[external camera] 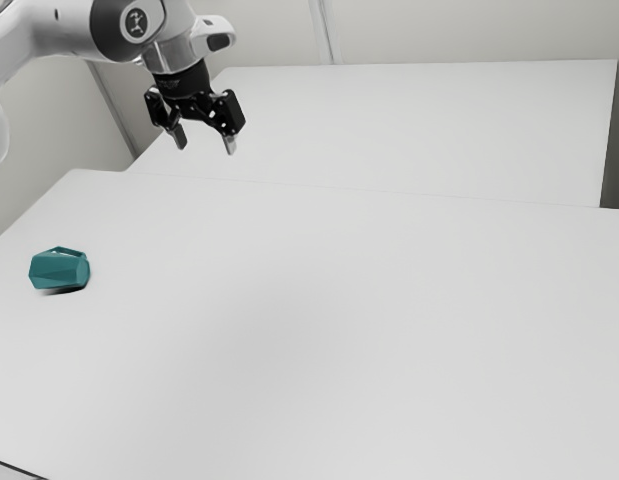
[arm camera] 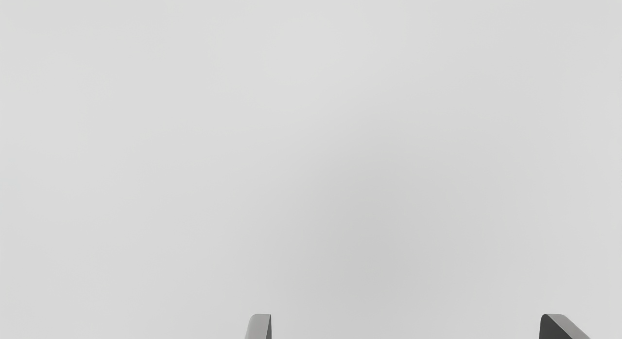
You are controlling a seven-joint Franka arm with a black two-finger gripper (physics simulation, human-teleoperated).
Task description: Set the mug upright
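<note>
A teal faceted mug (external camera: 58, 270) lies on its side on the white table, toward the exterior view's left, with its handle on the upper side. My gripper (external camera: 204, 144) hangs in the air above the table's far part, well away from the mug and toward the exterior view's right of it. In the wrist view the gripper (arm camera: 406, 324) stands open, its two fingertips wide apart with nothing between them and the plain white surface beyond.
The white table (external camera: 339, 330) spreads under and in front of the arm. Behind it another white surface (external camera: 419, 130) reaches toward the pale walls. A dark line crosses the near corner at the exterior view's lower left.
</note>
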